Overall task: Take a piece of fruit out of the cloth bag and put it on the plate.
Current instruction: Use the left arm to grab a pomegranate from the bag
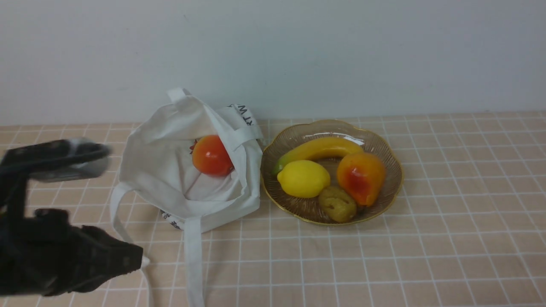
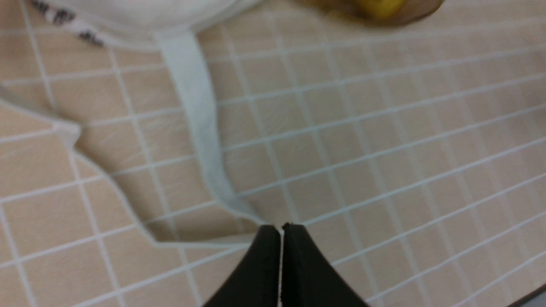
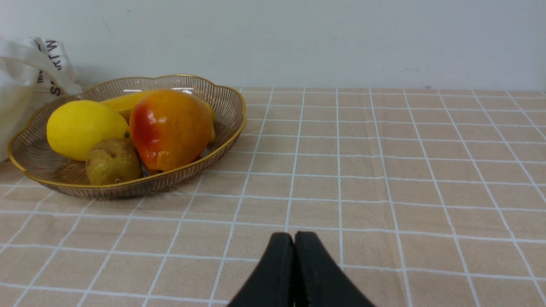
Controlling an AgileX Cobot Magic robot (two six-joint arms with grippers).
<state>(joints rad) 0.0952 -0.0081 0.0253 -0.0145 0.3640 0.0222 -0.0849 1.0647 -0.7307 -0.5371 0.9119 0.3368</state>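
The piece of fruit (image 1: 211,155), round and glossy red-orange, lies inside the open white cloth bag (image 1: 162,170). The amber ribbed plate (image 1: 394,170) stands right of the bag, almost touching it. My left gripper (image 1: 140,258) hovers at the front left of the bag. In the left wrist view this gripper (image 2: 280,228) is shut, with the bag's long strap (image 2: 196,111) running into its tips and a thin white line showing between the jaws. My right gripper (image 3: 294,235) is shut on nothing, low over the cloth, right of the plate (image 3: 230,136). It does not show in the front view.
The plate holds a banana (image 1: 320,149), a lemon (image 1: 303,178), an orange mango-like fruit (image 1: 360,172) and a small brownish fruit (image 1: 338,204). A grey wall stands close behind bag and plate. Peach checked cloth covers the table.
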